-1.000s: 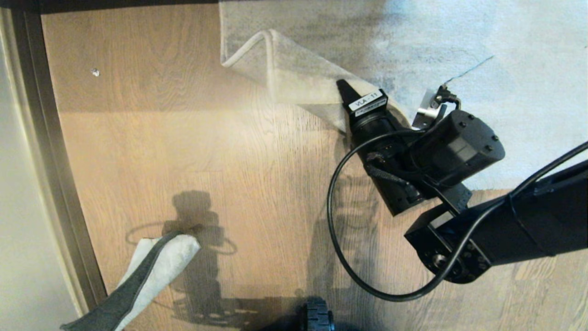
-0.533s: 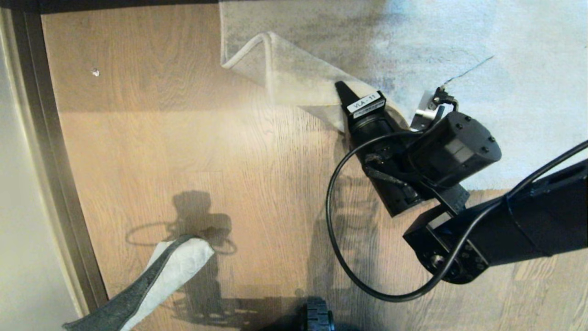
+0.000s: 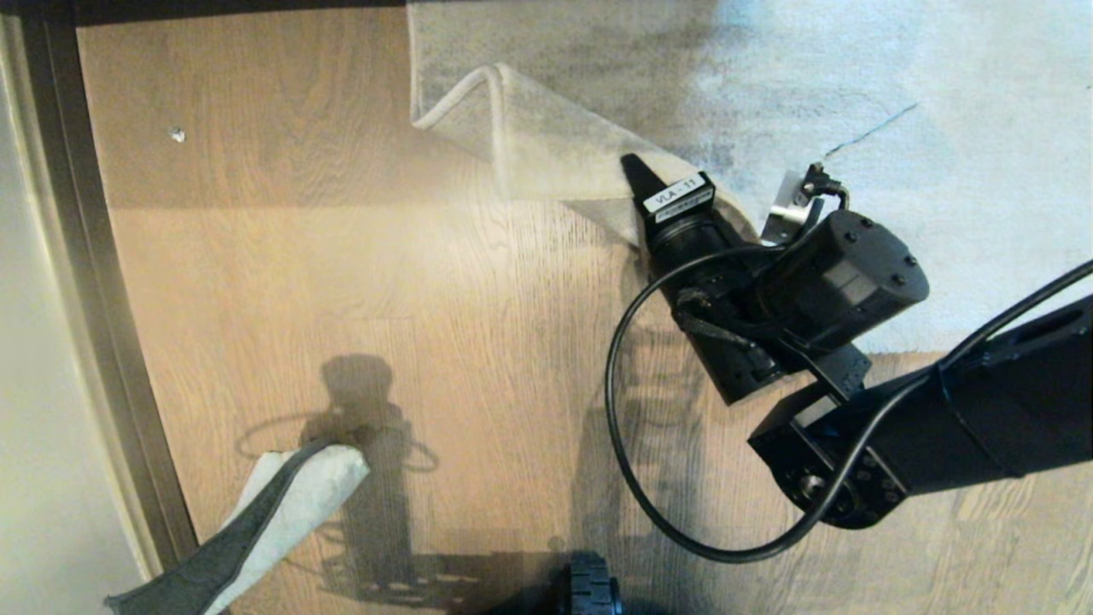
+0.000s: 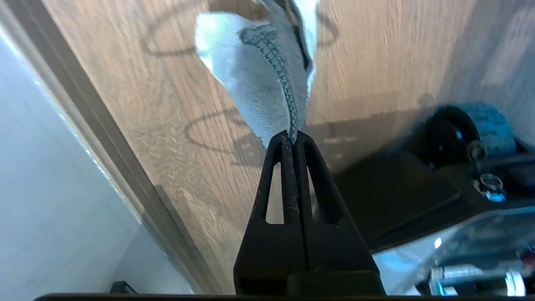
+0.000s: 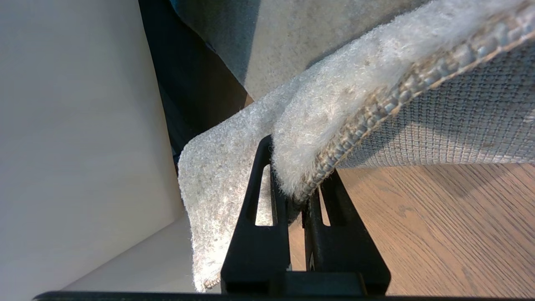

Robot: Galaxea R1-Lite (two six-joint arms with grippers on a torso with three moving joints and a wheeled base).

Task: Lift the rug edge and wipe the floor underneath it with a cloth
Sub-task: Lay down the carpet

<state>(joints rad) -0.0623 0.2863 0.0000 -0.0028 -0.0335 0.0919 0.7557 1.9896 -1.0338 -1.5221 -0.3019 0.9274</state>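
Observation:
The pale grey-beige rug covers the upper right of the head view. Its rug edge is lifted at the corner and folded up off the brown plank floor. My right gripper is shut on that edge; the right wrist view shows the stitched border pinched between the fingers, with bare floor beneath. The cloth, dark grey and off-white, hangs over the floor at lower left. In the left wrist view my left gripper is shut on the cloth.
A dark baseboard strip and pale wall run down the left side. A small white speck lies on the floor at upper left. The robot's wheel is at the bottom centre, and a black cable loops off the right arm.
The hanging cloth swung a little to the right and then back left. The right gripper kept its hold on the lifted rug edge, almost unmoved.

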